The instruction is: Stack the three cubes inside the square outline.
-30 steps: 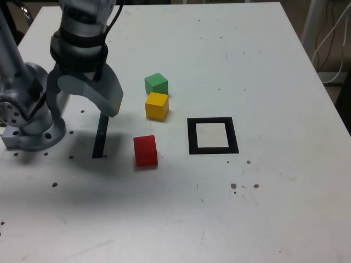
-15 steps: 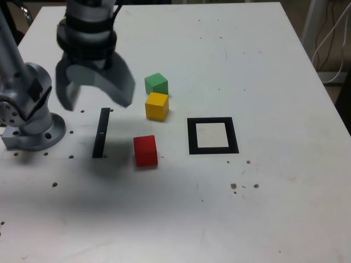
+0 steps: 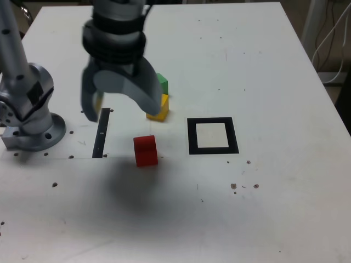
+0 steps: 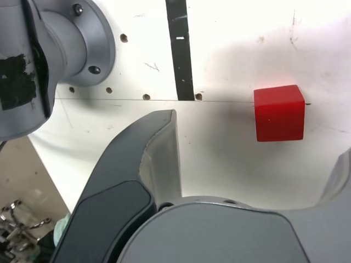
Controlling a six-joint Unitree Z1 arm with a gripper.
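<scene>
Exterior view, from its left to its right: the grey gripper (image 3: pixel 122 107) hangs above the white table (image 3: pixel 263 66) with jaws spread wide and holding nothing. Below it sits the small matte red cube (image 3: pixel 145 150), clear on all sides. The yellow cube (image 3: pixel 159 108) and green cube (image 3: pixel 162 83) are partly hidden behind a finger. Further right lies the thick black square outline (image 3: pixel 213 135), still vacant. These blocks look light, rigid and unlikely to slip; pinching two opposite flat faces should hold.

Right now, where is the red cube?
In the exterior view the red cube sits alone on the table, between the black strip at its left and the square outline at its right.
</scene>
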